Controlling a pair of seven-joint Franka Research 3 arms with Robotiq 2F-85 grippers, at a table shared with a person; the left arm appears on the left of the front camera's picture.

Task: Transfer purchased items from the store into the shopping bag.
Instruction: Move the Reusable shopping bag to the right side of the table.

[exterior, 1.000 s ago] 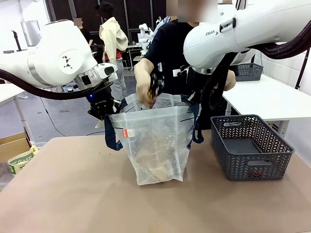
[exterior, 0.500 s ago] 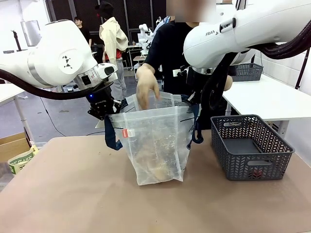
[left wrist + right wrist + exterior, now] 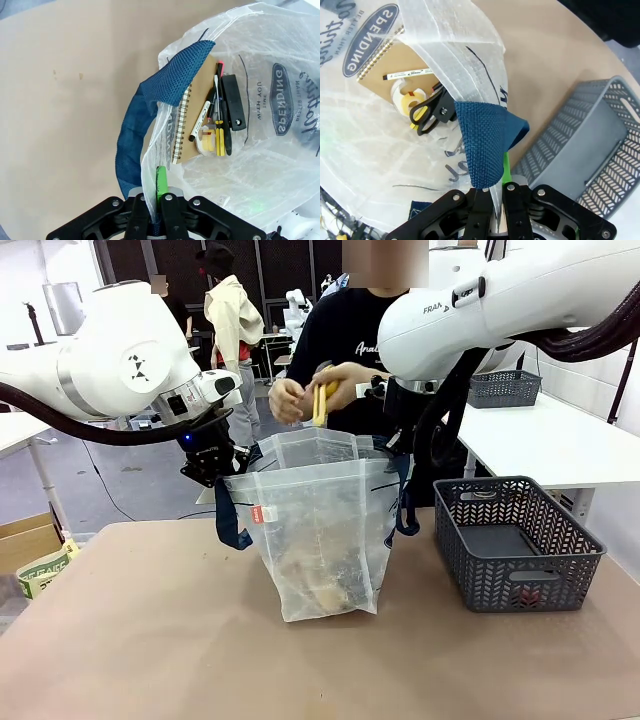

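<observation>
I have the left end effector (image 3: 156,192) clamped on the shopping bag (image 3: 320,530) left rim | right end effector (image 3: 497,187) clamped at its right strap, mouth open mid-desk | inside: spiral notebook (image 3: 197,115), scissors (image 3: 432,112) | grey basket (image 3: 500,570), right, looks empty | person's hand (image 3: 352,383) holds yellow item (image 3: 320,403) above bag; I judge that one remains.

You're in a robotics lab, not a real shop: white Franka arms (image 3: 470,315) flank a brown-topped table (image 3: 150,640), plain white worktables (image 3: 560,445) stand around, one carrying a spare slotted basket (image 3: 505,388), dark grid panels (image 3: 270,260) back the open grey floor (image 3: 150,480), and a cardboard box (image 3: 25,540) sits beside you
</observation>
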